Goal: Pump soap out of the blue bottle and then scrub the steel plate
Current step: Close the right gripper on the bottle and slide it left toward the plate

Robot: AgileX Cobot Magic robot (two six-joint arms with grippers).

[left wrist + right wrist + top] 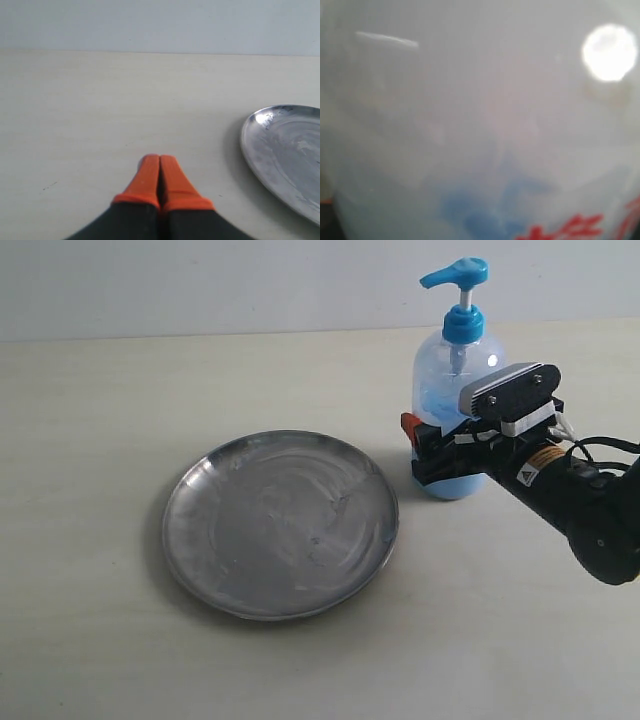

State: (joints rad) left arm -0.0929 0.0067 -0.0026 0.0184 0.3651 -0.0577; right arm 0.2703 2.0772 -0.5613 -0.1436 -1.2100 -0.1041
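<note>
The blue bottle (452, 365) stands upright on the table at the right, its blue pump head (455, 275) up. Pale blue soap (455, 485) shows at its base. My right gripper (447, 448) straddles the bottle's lower body with a jaw on either side, closed on it; one orange fingertip (410, 425) shows at the bottle's left side. In the right wrist view the bottle (480, 120) fills the picture, blurred. The steel plate (280, 525) lies flat to the left of the bottle. My left gripper (160, 165) is shut, empty, raised over bare table beside the plate (285, 150).
Pale table surface (100, 440) runs all around the plate and bottle, with a light wall behind. The black right arm (590, 520) reaches in from the right edge. The left arm does not show in the exterior view.
</note>
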